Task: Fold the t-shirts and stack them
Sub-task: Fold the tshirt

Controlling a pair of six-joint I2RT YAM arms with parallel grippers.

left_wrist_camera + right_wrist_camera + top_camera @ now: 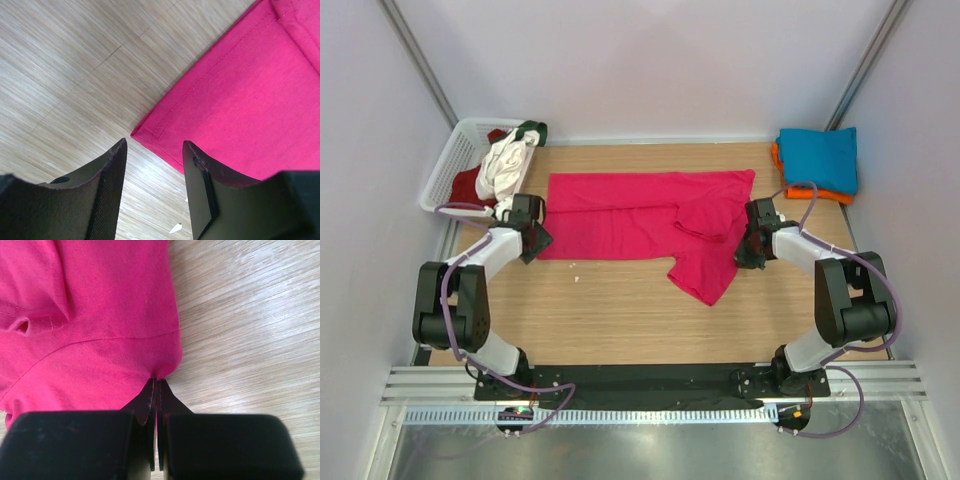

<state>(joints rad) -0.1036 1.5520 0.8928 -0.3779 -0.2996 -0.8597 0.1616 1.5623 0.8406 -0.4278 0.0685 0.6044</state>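
Note:
A magenta-pink t-shirt lies spread across the middle of the table, its right part bunched and folded over. My left gripper is open at the shirt's near left corner, and the corner lies just ahead of the gap between its fingers. My right gripper is shut on the shirt's right edge, pinching the cloth between its fingertips. A folded teal-blue shirt lies on a folded orange shirt at the back right.
A white lattice basket at the back left holds crumpled white, dark red and green shirts. Small white scraps lie on the wooden tabletop near the left gripper.

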